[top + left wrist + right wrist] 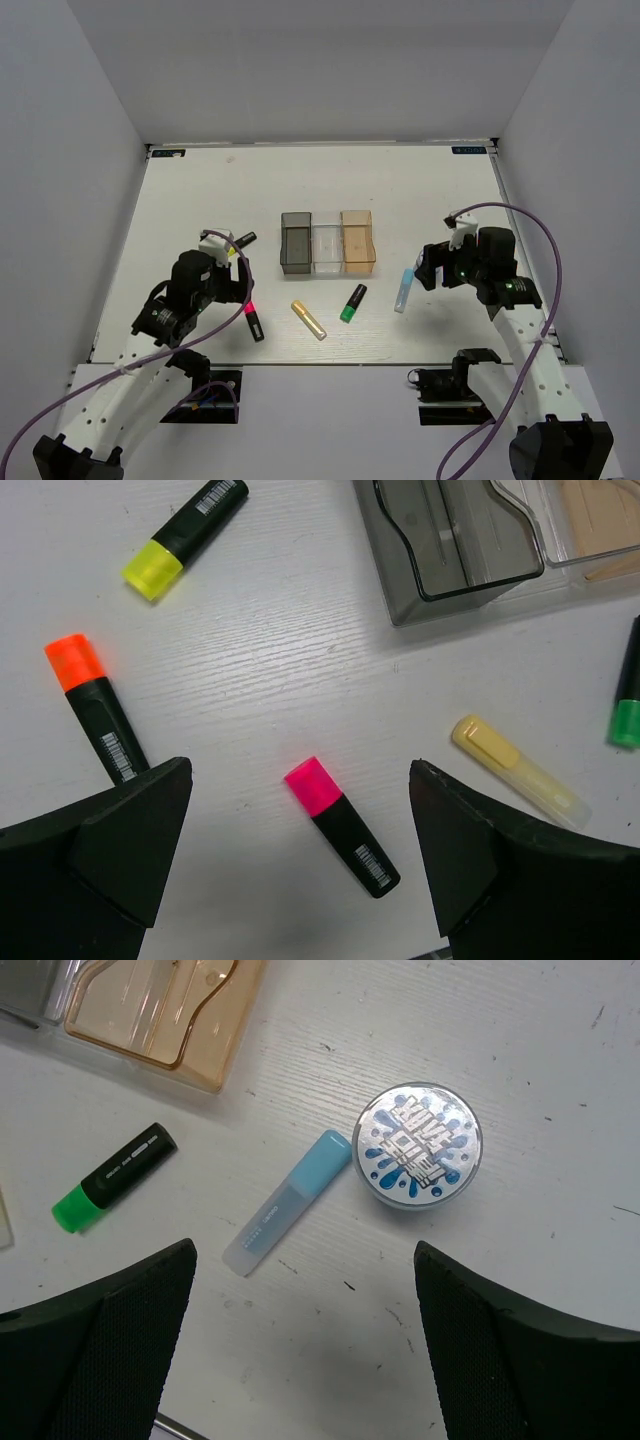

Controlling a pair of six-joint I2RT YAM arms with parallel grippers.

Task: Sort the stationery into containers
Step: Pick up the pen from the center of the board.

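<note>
Hovering over loose stationery is where both arms stand, so I judge this to be the opening step: reaching for a first piece, with nothing sorted yet. The left end effector [300, 770] is spread wide and holds nothing. The pink highlighter [340, 825] lies on the table [200, 200] right below it, slanted between the two fingers. An orange highlighter [95, 710] lies beside the left finger, a yellow-capped one [185, 538] is farther off, and a pale yellow marker [515, 770] sits near the right finger.

The right end effector [305, 1250] is just as wide and just as empty. It hangs above the light blue tube [288, 1203], whose cap end almost touches the round blue-and-white roll [420, 1147]. A green highlighter [115, 1178] lies apart to one side.

The three joined bins sit mid-table: the grey bin [450, 540], the clear bin [327, 243] and the orange bin [165, 1010]. As far as these views show, none of them holds any stationery.

The next move probably calls for one arm to come straight down on its piece — the pink highlighter looks the likeliest for the left. The wrist would need to turn so the fingers close across the narrow body and not along it. On the right, the tube lies so close to the roll that a finger could nudge the roll away — the approach wants care there.
</note>
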